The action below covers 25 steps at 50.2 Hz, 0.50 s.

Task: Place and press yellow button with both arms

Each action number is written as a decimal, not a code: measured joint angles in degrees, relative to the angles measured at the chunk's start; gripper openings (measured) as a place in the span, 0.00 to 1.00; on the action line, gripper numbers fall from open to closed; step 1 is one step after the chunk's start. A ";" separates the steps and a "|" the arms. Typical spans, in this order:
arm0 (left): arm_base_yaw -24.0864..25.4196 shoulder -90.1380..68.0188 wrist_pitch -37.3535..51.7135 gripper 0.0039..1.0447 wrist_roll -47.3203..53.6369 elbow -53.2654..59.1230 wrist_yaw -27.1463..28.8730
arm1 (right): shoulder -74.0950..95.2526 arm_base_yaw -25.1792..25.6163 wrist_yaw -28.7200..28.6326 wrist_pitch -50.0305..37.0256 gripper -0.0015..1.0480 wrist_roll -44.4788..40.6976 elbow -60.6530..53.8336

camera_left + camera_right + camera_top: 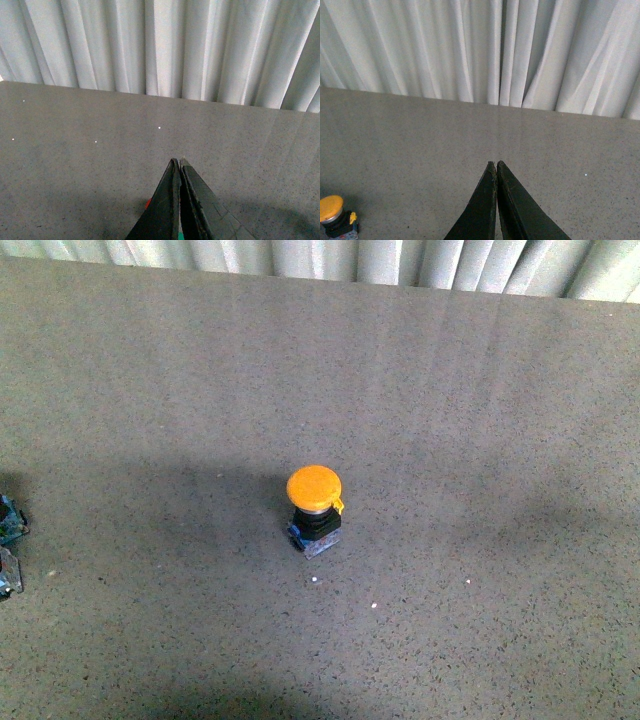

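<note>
The yellow button [314,488] stands upright in the middle of the grey table in the front view, orange-yellow cap on a black body with a small blue and clear base. It also shows in the right wrist view [331,207], low at the picture's edge. Neither arm shows in the front view. My left gripper [179,161] is shut and empty with red and green things on the table behind its fingers; the yellow button is out of its view. My right gripper [495,163] is shut and empty, apart from the button.
The blue-grey bases of two more buttons lie at the table's left edge in the front view. A white pleated curtain [400,260] hangs behind the table's far edge. Grey speckled tabletop [480,440] surrounds the button.
</note>
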State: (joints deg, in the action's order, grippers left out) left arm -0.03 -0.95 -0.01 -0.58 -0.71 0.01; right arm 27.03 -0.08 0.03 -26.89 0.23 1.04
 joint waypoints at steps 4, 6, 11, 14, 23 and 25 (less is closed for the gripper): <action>0.00 0.00 0.00 0.01 0.00 0.00 0.00 | -2.91 0.00 -0.02 2.95 0.01 0.00 0.00; 0.00 0.00 0.00 0.01 0.00 0.00 0.00 | -4.31 0.00 -0.04 4.31 0.01 0.00 0.00; 0.00 0.00 0.00 0.01 0.00 0.00 0.00 | -7.58 0.00 -0.02 7.43 0.01 0.00 0.00; 0.00 0.00 0.00 0.01 0.00 0.00 -0.02 | -9.16 0.00 -0.02 8.98 0.01 0.00 0.00; 0.00 0.00 0.00 0.01 0.00 0.00 -0.02 | -13.53 0.00 -0.02 13.33 0.01 0.00 0.00; 0.00 0.00 0.00 0.01 0.00 0.00 -0.02 | -14.47 0.00 -0.02 14.25 0.01 0.00 0.00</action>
State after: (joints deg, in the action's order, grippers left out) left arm -0.03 -0.95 -0.01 -0.58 -0.71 -0.01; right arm 12.56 -0.08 0.01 -12.64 0.23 1.04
